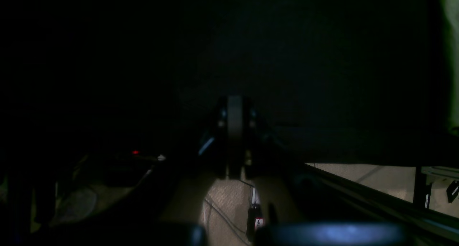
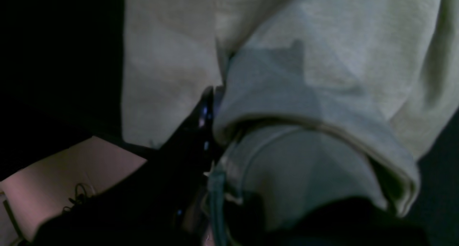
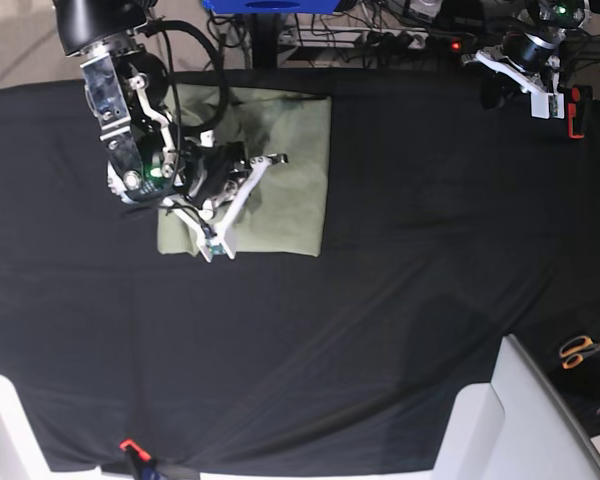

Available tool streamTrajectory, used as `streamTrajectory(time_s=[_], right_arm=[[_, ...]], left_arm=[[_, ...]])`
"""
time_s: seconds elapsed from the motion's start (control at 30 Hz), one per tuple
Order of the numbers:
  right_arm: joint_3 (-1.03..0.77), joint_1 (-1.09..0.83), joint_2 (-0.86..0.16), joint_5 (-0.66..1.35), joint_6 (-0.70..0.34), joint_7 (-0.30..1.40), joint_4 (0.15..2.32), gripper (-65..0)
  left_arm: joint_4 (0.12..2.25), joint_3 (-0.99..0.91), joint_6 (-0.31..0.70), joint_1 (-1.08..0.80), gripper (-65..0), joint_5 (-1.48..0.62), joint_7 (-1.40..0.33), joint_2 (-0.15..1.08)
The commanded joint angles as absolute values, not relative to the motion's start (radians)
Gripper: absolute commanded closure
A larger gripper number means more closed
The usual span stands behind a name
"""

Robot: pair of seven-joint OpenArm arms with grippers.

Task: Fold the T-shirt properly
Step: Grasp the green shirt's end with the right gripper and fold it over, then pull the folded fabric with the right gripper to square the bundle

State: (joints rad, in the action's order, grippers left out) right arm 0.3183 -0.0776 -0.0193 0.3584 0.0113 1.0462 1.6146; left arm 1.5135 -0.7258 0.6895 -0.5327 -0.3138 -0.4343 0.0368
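Writing cannot be read anywhere on the T-shirt (image 3: 280,170), which lies folded on the black table cloth (image 3: 400,300) under the right gripper (image 2: 215,106). That gripper's jaws are pinched together on a rolled hem of the fabric. The left gripper (image 1: 235,131), well apart from it, is closed and empty.
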Motion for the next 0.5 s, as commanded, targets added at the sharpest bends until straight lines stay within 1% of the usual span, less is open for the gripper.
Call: streamTrajectory(time_s=[0.0,0.03,0.17,0.2,0.23,0.27,0.47], right_arm=[[0.318,-0.062,-0.015,0.371,0.005,1.035,1.630,-2.9],[0.318,-0.062,-0.013,0.371,0.005,1.035,1.630,-6.3],[0.318,-0.062,0.004,0.371,0.005,1.009,1.627,-27.5],[0.318,-0.062,0.005,0.371,0.005,1.007,1.621,-31.8],[0.318,-0.061,0.007,0.371,0.005,1.007,1.613,-34.5],[0.320,-0.058,0.012,0.371,0.005,1.007,1.604,-36.2],[0.320,-0.028,0.054,0.371,0.005,1.006,1.503,-36.3]], left_arm=[[1.527,-0.731,0.698,-0.541,0.0,-0.328,-0.415,0.045],[1.527,-0.731,0.698,-0.541,0.0,-0.328,-0.415,0.045],[1.526,-0.731,0.698,-0.541,0.0,-0.328,-0.415,0.047],[1.526,-0.731,0.698,-0.541,0.0,-0.328,-0.415,0.047],[1.526,-0.731,0.698,-0.541,0.0,-0.328,-0.415,0.047],[1.526,-0.731,0.698,-0.541,0.0,-0.328,-0.415,0.047],[1.526,-0.731,0.698,-0.541,0.0,-0.328,-0.415,0.047]])
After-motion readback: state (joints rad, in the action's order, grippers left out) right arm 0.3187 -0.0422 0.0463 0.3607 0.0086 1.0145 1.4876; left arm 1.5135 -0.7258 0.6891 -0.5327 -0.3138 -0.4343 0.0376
